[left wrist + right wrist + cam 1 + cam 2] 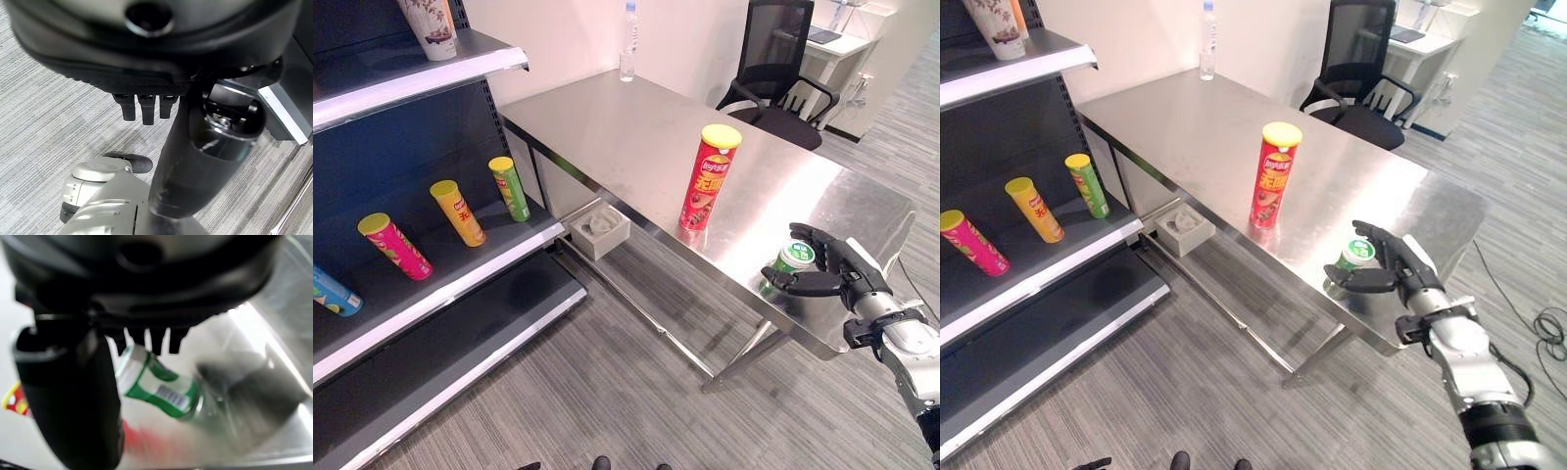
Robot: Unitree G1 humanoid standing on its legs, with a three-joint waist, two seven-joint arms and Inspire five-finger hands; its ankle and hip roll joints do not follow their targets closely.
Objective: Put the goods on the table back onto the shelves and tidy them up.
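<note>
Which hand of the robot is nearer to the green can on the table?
Right. The right hand is open around the green can at the table's near edge. The left hand hangs over the carpet floor, away from it.

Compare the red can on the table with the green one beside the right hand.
The red can is tall with a yellow lid and stands free near the table's front edge. The green can is much shorter, has a white-and-green top, and sits near the table's front edge between the thumb and fingers of the open right hand. Both stand upright on the steel table.

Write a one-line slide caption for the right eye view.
Right hand open around a green can near the steel table's edge.
</note>
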